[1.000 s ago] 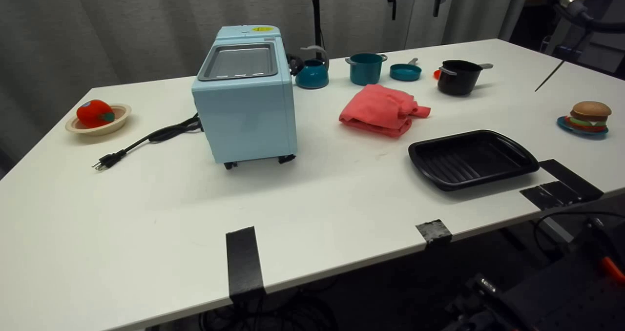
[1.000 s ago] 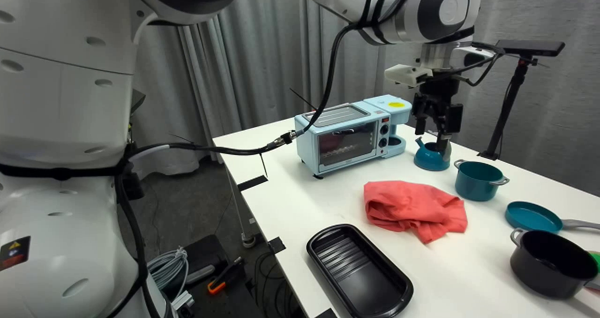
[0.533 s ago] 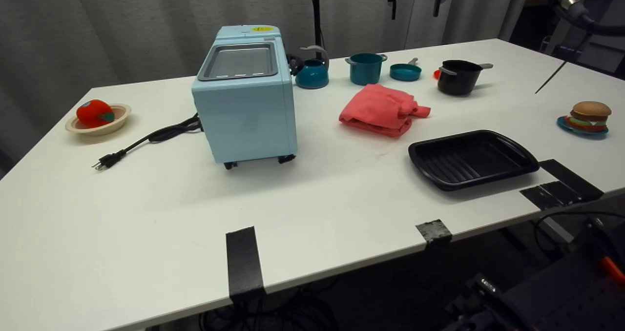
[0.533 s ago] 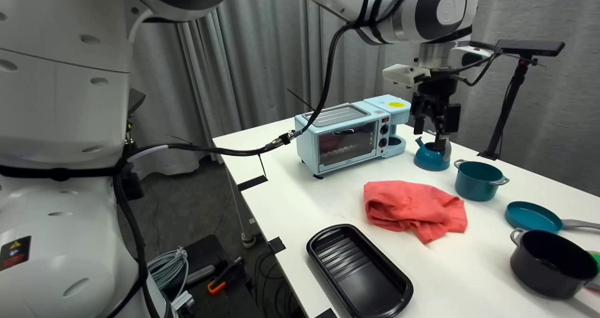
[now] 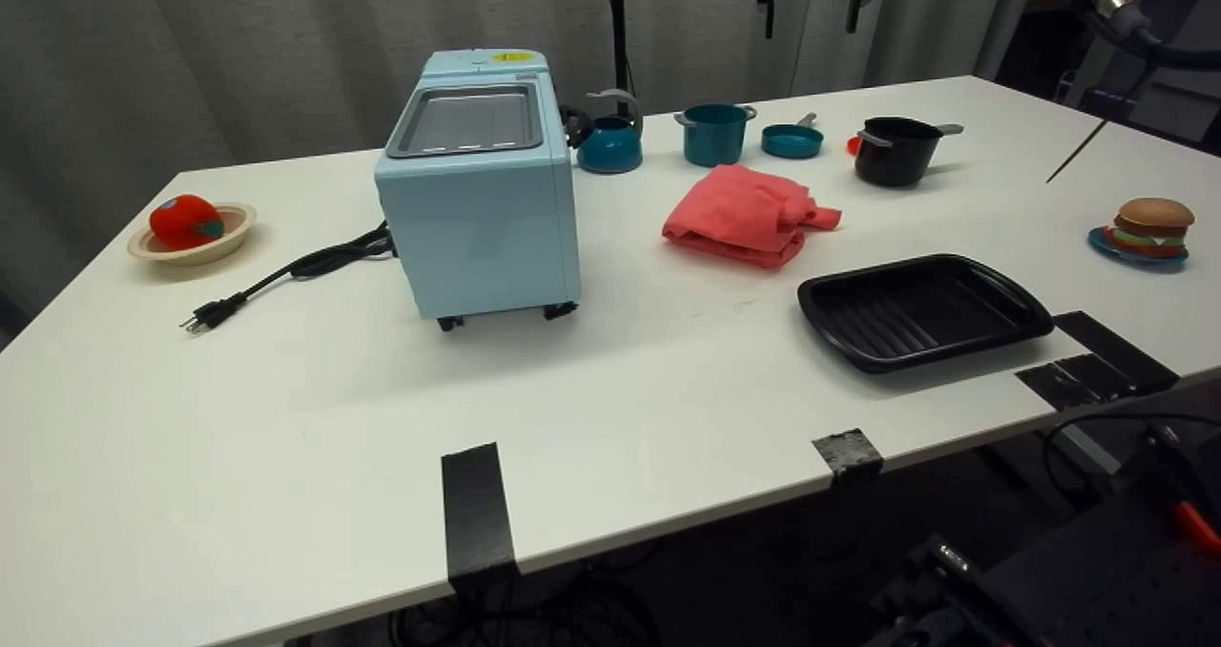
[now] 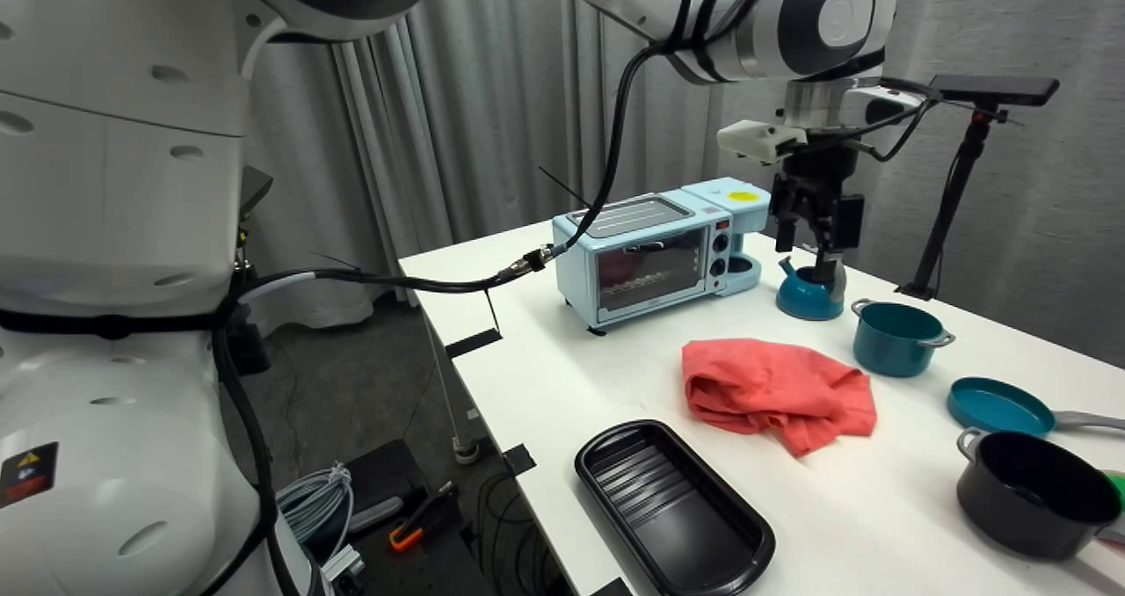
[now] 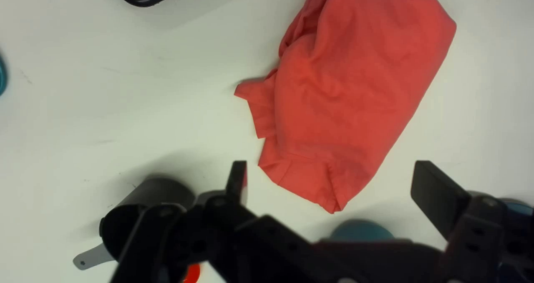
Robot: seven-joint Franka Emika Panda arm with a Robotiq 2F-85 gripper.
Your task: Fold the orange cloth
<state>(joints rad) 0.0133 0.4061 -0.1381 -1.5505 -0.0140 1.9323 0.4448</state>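
A: Where is the orange cloth (image 7: 354,78)?

B: On the white table (image 5: 620,408), in a wrinkled, layered heap. The wrist view has it at top centre, leaning right, with its pointed end low in the middle. In both exterior views it lies right of centre.

A: And the Robotiq gripper (image 5: 811,33)?

B: In an exterior view it hangs at the top of the frame, right of centre and up above the tabletop. Its fingers (image 7: 436,195) stand wide apart. In the wrist view they come in from the bottom, with the cloth's pointed end showing in the gap, well below them.

A: In an exterior view a fingertip covers part of the teal kettle (image 6: 802,299).

B: That's overlap in the frame; I can't call it contact.

A: What's around the cloth?

B: In an exterior view the black grill pan (image 5: 925,313) is near it, to the lower right, with bare tabletop between. The teal two-handled pot (image 5: 713,141), the teal skillet (image 5: 792,141) and the black saucepan (image 5: 897,156) line up above it and to the upper right. The light blue toaster oven (image 5: 482,237) stands left of centre.

A: Far right?

B: A burger (image 5: 1154,219) on a small teal plate (image 5: 1130,254).
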